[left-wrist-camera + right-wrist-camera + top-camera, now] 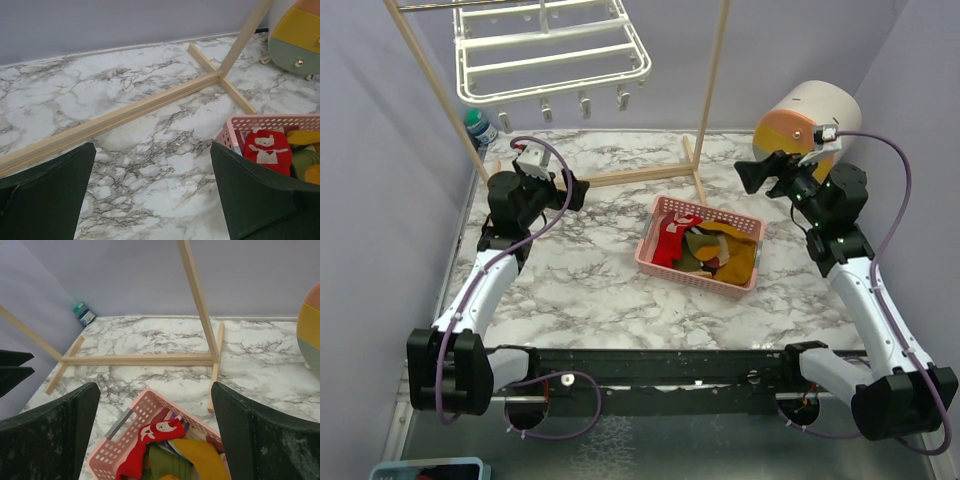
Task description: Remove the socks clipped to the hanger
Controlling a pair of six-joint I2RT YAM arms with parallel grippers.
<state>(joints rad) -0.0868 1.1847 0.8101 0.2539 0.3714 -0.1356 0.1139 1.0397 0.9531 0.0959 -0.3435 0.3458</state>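
Observation:
The white plastic hanger [552, 50] hangs from the wooden pole frame [710, 90] at the back left; its small clips [584, 102] dangle with no sock on them. The socks [710, 248], red, mustard yellow and olive green, lie piled in a pink basket [652, 248] at the table's middle; they also show in the right wrist view [165, 440]. My left gripper [575, 190] is open and empty, left of the basket over the marble; in its own view its gripper [152, 190] frames bare marble. My right gripper [748, 175] is open and empty, raised behind the basket's right end; in its own view the gripper [155, 435] hangs above the basket [125, 440].
The frame's wooden base rails [140, 107] lie across the marble table [580, 290] behind the basket. A rounded cream, orange and green container [810, 125] stands at the back right. A small green-capped bottle [480, 128] stands in the back left corner. Purple walls close in at the back, left and right.

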